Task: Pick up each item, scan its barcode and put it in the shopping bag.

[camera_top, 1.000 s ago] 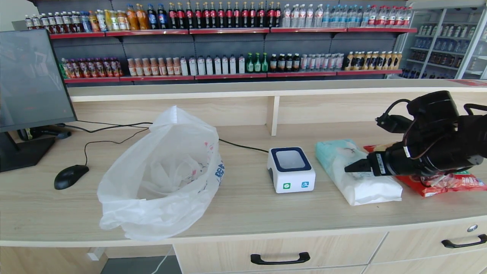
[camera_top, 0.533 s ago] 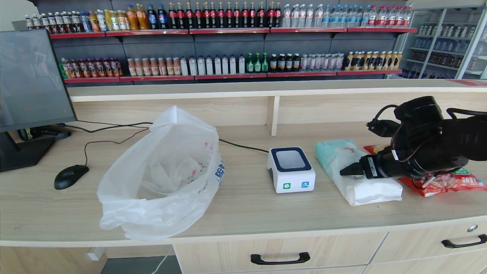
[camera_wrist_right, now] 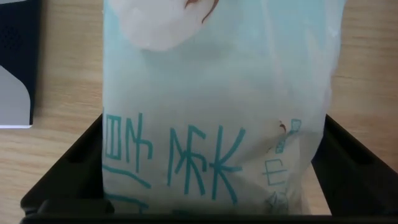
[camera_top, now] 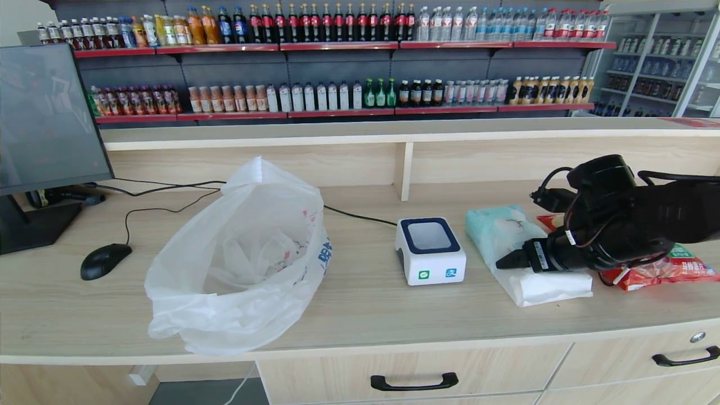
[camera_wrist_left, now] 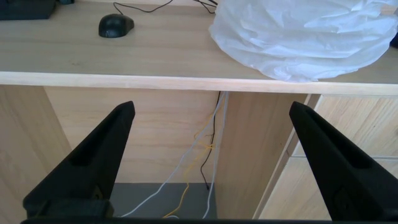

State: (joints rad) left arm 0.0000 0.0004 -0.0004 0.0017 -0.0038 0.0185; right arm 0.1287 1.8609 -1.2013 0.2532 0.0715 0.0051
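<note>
A soft white and pale-blue tissue pack (camera_top: 506, 230) lies on the counter right of the white barcode scanner (camera_top: 430, 250). My right gripper (camera_top: 504, 262) is low over the pack's near half. In the right wrist view its open fingers (camera_wrist_right: 62, 177) stand on either side of the tissue pack (camera_wrist_right: 217, 93), with the scanner (camera_wrist_right: 15, 74) off to one side. A red snack packet (camera_top: 669, 270) lies beyond the pack, partly hidden by the arm. The white shopping bag (camera_top: 247, 259) stands open left of the scanner. My left gripper (camera_wrist_left: 211, 162) is open in front of the counter's front edge, near the bag (camera_wrist_left: 305, 37).
A monitor (camera_top: 45, 118) and a black mouse (camera_top: 104, 260) sit at the counter's left end, with cables running behind the bag. A raised ledge with a divider (camera_top: 404, 169) bounds the back. Drawers with black handles (camera_top: 413, 383) are below.
My right gripper has moved left and down, from above the tissue pack to low over it. The pack, bag and scanner have stayed put.
</note>
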